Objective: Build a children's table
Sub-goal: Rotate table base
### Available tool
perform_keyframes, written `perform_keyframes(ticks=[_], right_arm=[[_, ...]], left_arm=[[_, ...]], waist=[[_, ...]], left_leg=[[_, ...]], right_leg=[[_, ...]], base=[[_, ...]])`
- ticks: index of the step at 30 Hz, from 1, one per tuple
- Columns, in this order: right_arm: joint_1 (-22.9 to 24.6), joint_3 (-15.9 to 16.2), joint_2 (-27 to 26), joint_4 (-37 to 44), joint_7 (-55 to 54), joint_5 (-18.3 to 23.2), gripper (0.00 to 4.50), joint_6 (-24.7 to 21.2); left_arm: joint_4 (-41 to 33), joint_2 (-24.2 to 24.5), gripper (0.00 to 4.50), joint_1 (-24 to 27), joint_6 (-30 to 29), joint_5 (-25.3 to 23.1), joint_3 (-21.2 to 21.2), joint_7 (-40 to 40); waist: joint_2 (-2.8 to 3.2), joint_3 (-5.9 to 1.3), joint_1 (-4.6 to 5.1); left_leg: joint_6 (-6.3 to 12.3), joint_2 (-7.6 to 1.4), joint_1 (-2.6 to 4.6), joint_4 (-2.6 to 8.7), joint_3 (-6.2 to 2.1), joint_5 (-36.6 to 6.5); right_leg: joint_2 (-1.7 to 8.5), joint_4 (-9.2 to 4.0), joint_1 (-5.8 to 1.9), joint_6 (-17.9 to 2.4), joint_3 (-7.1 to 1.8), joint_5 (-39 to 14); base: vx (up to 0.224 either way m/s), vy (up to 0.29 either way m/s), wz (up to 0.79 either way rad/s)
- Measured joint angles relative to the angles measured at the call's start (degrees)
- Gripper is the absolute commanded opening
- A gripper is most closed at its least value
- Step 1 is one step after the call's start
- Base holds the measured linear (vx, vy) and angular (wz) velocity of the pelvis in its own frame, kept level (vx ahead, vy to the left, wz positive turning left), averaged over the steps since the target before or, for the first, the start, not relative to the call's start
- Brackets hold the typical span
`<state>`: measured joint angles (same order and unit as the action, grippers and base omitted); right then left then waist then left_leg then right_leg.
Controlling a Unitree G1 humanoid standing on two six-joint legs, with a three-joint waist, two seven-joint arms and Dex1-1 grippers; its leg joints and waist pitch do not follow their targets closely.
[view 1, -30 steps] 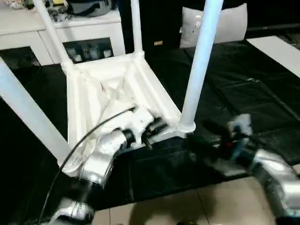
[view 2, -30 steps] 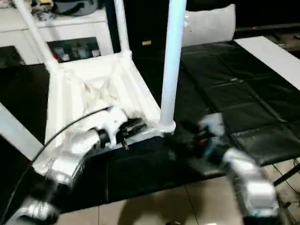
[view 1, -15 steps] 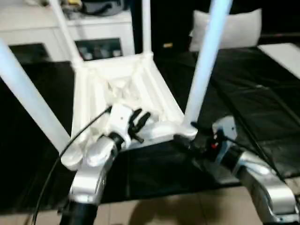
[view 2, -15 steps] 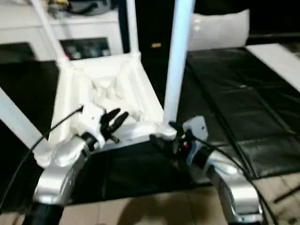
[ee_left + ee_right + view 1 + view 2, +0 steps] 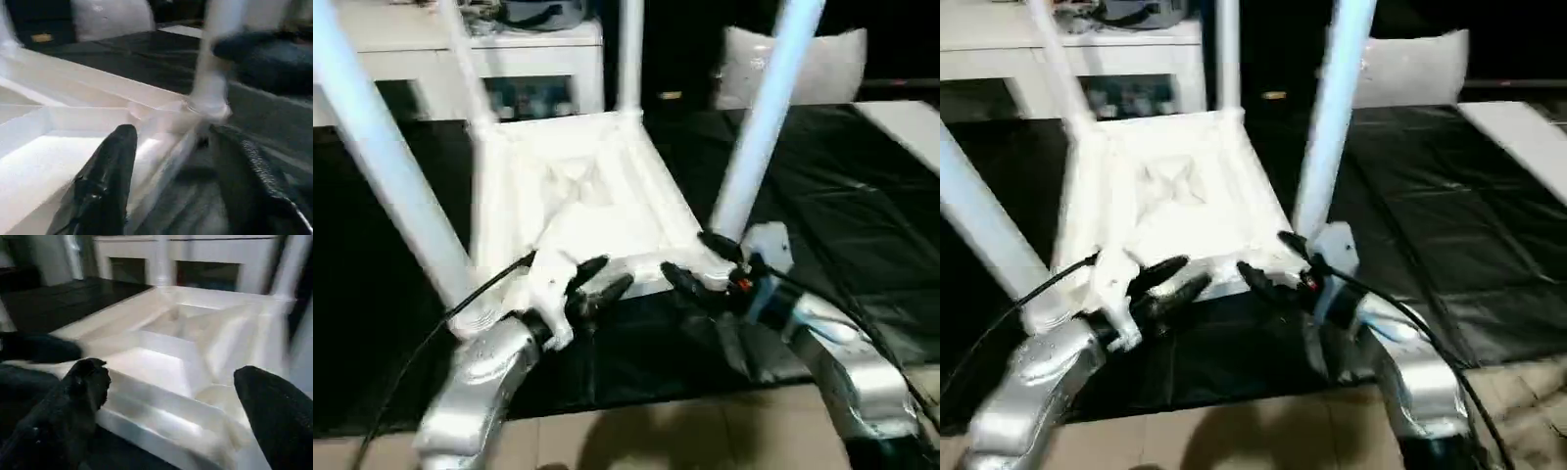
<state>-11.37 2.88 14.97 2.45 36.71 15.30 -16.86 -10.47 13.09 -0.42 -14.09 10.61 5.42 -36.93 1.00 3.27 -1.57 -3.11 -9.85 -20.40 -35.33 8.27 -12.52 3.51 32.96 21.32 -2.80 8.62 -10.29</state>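
**White table upside down on the black mat, both grippers at its near edge**

The children's table point(image 5: 578, 201) lies inverted on a black mat point(image 5: 862, 225), its rectangular top flat against the mat and its ribbed underside facing up. The whole thing is white plastic. Raised ribs run diagonally from the corners and meet in an X at the middle, with a deep rim framing them. Four long round legs stand up from the corner sockets: the near-left leg point(image 5: 386, 162), the near-right leg point(image 5: 759, 122), the far-left leg point(image 5: 460, 59) and the far-right leg point(image 5: 628, 54). The near-right leg's foot sits in a round collar at the corner, seen up close in the left wrist view point(image 5: 210, 93).

The left gripper point(image 5: 599, 284) is at the near rim of the top, left of the middle, its two black fingers spread apart with one finger point(image 5: 105, 181) over the ribbed inside and the other outside the rim. The right gripper point(image 5: 697, 262) is at the near-right corner, just beside the leg's base, its fingers point(image 5: 73, 401) spread wide with the rim between them; nothing is clamped.

Behind the table stands a white cabinet point(image 5: 524, 69) with glass doors, and a white pillow point(image 5: 813, 64) lies to the far right.
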Motion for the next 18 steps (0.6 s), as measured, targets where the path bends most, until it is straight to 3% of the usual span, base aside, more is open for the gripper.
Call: perform_keyframes(ticks=[3, 8, 15, 18], right_arm=[[-2.0, -1.1, -0.2, -3.2, -3.4, -1.0, 4.5, 1.2], [-5.4, -4.5, 0.5, -9.4, -8.8, -2.7, 4.5, 3.2], [-11.8, -10.2, 2.1, -21.7, -18.3, -3.8, 4.5, 7.7], [-11.6, -14.2, 4.9, -24.4, -20.6, -4.5, 4.5, 8.8]], left_arm=[[-2.2, 3.2, 2.97, 3.2, -2.1, 2.1, -0.9, -3.0], [-2.4, 9.0, 3.36, 5.1, -2.8, 4.6, -4.0, -8.6], [9.0, 11.8, 3.8, 4.6, 4.3, 8.0, -5.5, -17.6], [14.5, 14.3, 4.0, 5.3, 4.6, 8.2, -7.8, -19.7]], waist=[[-0.52, -0.01, 0.28], [-0.73, -0.01, -1.03], [-0.55, -0.06, -3.26], [-0.56, -0.06, -3.34]], left_leg=[[-0.01, -0.02, 0.1, 0.05, 0.01, 0.0], [-0.04, -0.01, 0.14, 0.37, 0.15, 0.0], [-0.13, -0.04, 0.33, 0.87, 0.57, 0.1], [-0.13, -0.05, 0.31, 0.92, 0.83, 0.1]], right_leg=[[-0.01, 0.0, 0.06, 0.0, 0.01, 0.0], [-0.01, 0.13, 0.1, 0.0, -0.09, 0.0], [0.0, 0.14, 0.19, 0.1, -0.29, -0.1], [-0.02, 0.24, 0.44, -0.1, -0.61, 0.0]], base=[[0.0, 0.0, 0.0], [0.0, 0.0, 0.0], [0.0, 0.0, 0.0], [0.0, 0.0, 0.0]])
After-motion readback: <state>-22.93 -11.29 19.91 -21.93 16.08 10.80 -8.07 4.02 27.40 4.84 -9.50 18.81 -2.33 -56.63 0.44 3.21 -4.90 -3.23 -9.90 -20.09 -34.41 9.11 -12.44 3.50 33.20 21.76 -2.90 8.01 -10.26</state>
